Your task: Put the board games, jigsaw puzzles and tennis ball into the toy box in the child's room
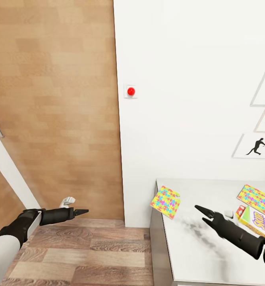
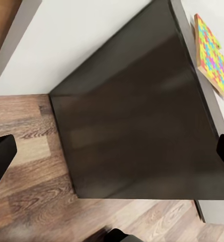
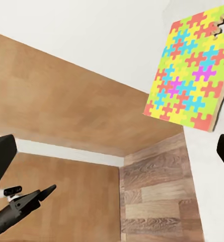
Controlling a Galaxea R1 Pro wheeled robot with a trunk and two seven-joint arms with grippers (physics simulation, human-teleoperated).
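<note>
Over on the left, the left claw (image 1: 84, 212) hangs above the wood floor (image 1: 88, 250), out beside the table, its fingers wide open and holding nothing. Beyond it is a wooden door (image 1: 53, 99), and past the door's edge a white wall (image 1: 188, 79) with a red button (image 1: 131, 91) set well above either claw.

Next comes the table (image 1: 196, 242), pale on top with a dark end panel facing the left claw. One jigsaw puzzle (image 1: 165, 202) lies at the far left corner, poking out over the table's edge, between the two claws and just ahead of the right one. In the right wrist view that same puzzle sits off to the upper right.

The right claw (image 1: 200, 209) hovers over the tabletop, aimed past that puzzle, fingers a little apart and empty.

Behind and to the right of the right claw lie a second jigsaw puzzle (image 1: 255, 198) and the Skip-Bo game box (image 1: 263, 225), which touches a small red thing I cannot make out.

I see no toy box here, so I cannot say what may already be in it. These three toys still wait on the table, and to my eye the corner puzzle looks like the next pick.
</note>
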